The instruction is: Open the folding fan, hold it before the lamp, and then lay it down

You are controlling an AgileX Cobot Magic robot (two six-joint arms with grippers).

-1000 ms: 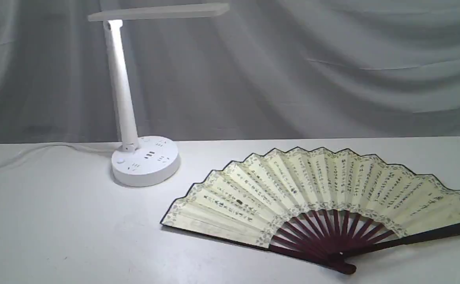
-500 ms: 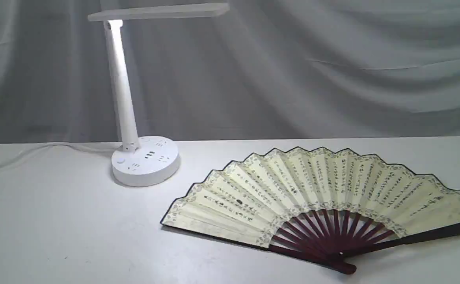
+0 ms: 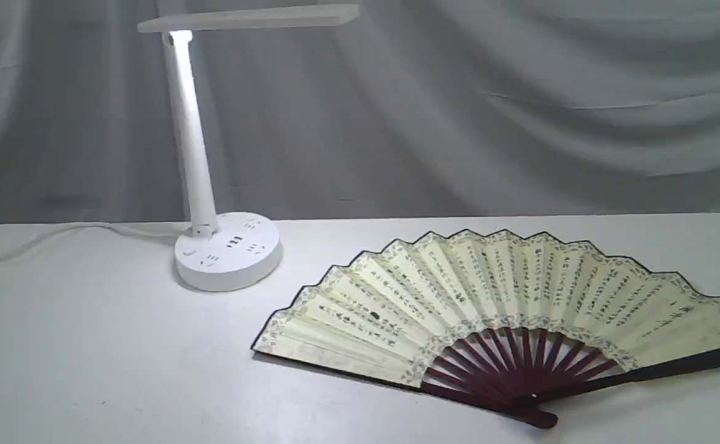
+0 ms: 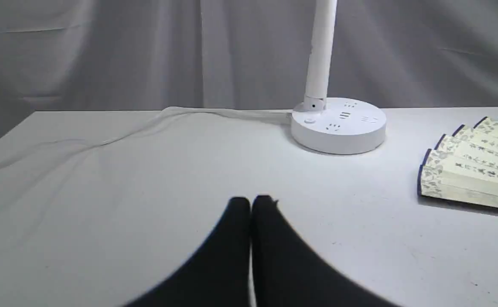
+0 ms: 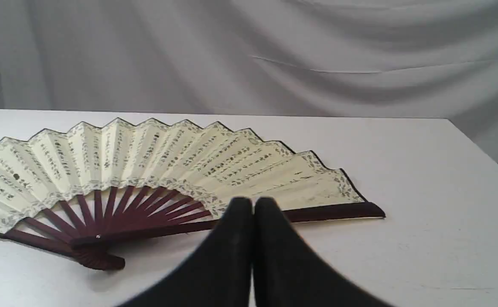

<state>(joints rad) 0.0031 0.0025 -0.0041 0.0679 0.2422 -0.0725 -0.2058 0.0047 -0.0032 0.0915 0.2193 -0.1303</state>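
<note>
The fan (image 3: 495, 296) is lying fully spread on the white table (image 3: 88, 357), its leaf facing up and its maroon ribs meeting at the pivot. The lamp (image 3: 190, 142) is standing upright to the fan's left, near it but apart, with its cord (image 4: 125, 132) trailing away across the table. I am keeping my left gripper (image 4: 251, 199) pressed closed and empty, pointing over bare table toward the lamp's base. My right gripper (image 5: 253, 199), likewise closed and empty, is pointing at the fan's right guard.
</note>
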